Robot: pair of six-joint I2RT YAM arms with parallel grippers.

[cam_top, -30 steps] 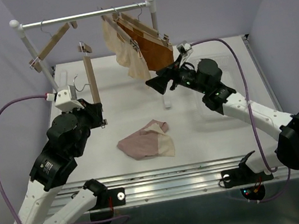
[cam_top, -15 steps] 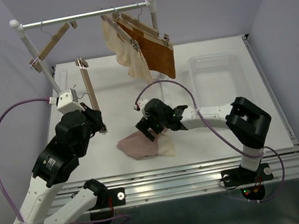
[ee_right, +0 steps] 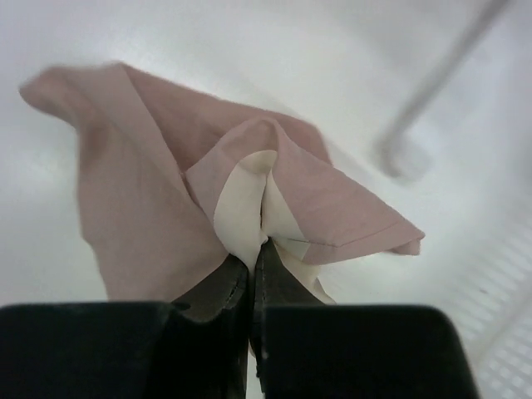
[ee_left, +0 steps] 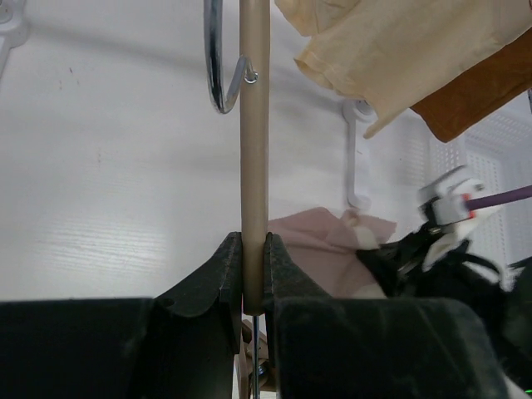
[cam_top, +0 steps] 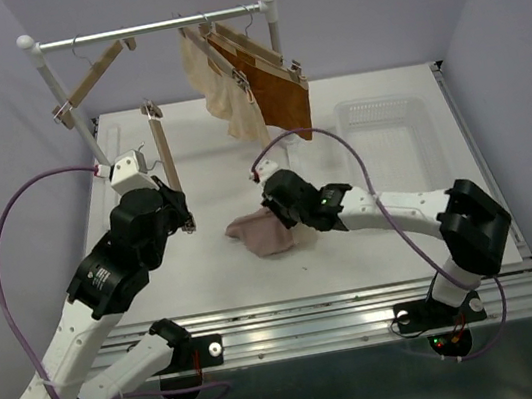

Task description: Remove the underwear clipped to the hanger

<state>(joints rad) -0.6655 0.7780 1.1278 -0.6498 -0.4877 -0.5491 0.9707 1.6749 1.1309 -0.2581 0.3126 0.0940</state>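
Two of the three garments are clipped on the rack at far centre, under the rail [cam_top: 148, 27]: cream-beige underwear [cam_top: 216, 91] and orange-brown underwear [cam_top: 280, 96]. The pink underwear [cam_top: 263, 234] is off and lies bunched mid-surface [cam_top: 205, 169].

Right claw [ee_right: 252, 258] is pressed together on a raised fold of the pink piece, with the pale lining showing in the pinch. Left claw [ee_left: 253, 266] is clamped on the bar of a loose wooden hanger [ee_left: 254, 125], held upright at near left, hook out to the side.

Risks as I read them:
- The right pinch looks thin and sits on the crest of the fold. If you lift fast, it may slip out or carry only the lining layer.
- The right arm's cable [cam_top: 311, 134] loops just under the orange-brown hem. If you swing that arm far or up, it could snag the cloth and drag the rack.
- The hanger is gripped low on a slim bar, so it could pivot in the claw if you move quickly. Its clip end hangs well clear of the surface.

Orientation:
- Pink piece: long axis runs roughly left-right, one corner pointing left, the peak of the fold at the claw.
- Hung pieces: long axis down, hems toward the surface, tops slanting along their hangers.

The clear basket [cam_top: 386, 125] sits at far right, well apart from the pink piece.
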